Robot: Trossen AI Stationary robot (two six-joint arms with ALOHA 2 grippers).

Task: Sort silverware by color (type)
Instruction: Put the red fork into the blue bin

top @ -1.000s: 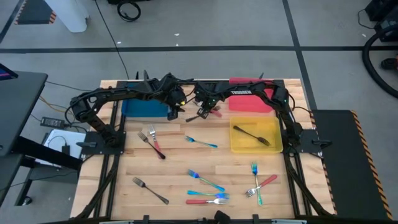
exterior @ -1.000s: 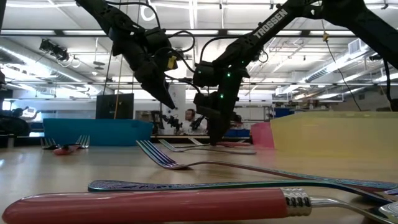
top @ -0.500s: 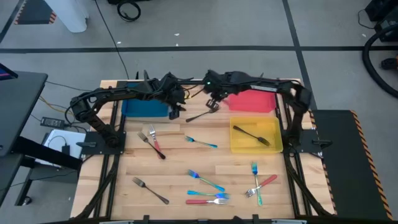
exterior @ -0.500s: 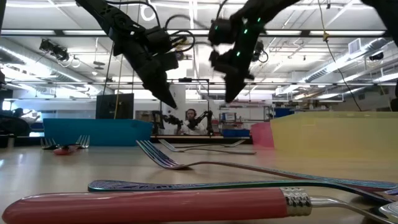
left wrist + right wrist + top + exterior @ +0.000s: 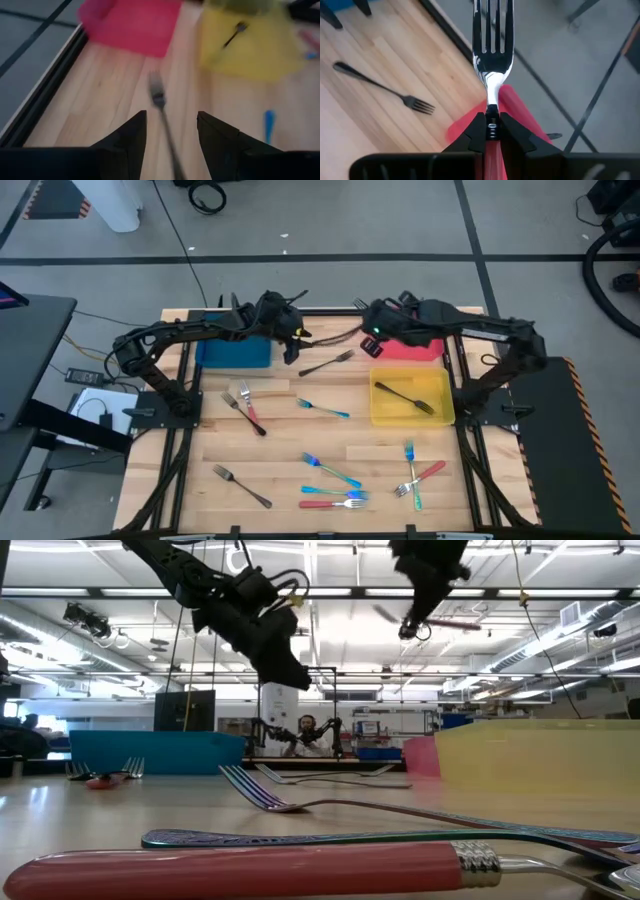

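Since a second ago your right gripper (image 5: 491, 131) lifted the red-handled fork (image 5: 492, 50) over the red tray (image 5: 412, 345), pinching its stiff, slick neck, left gripper (image 5: 170, 131) open.

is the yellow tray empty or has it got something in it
Not empty: the yellow tray holds one dark grey fork, lying diagonally inside it in the overhead view.

Even overhead light is filling the high view, shadows staying faint. Ceiling strip lights (image 5: 330, 592) are glaring in the low view; the red fork handle (image 5: 230, 870) up close is going soft. The left wrist view is smearing with motion blur, the yellow tray (image 5: 250, 40) blurring; the right wrist view is staying sharp.
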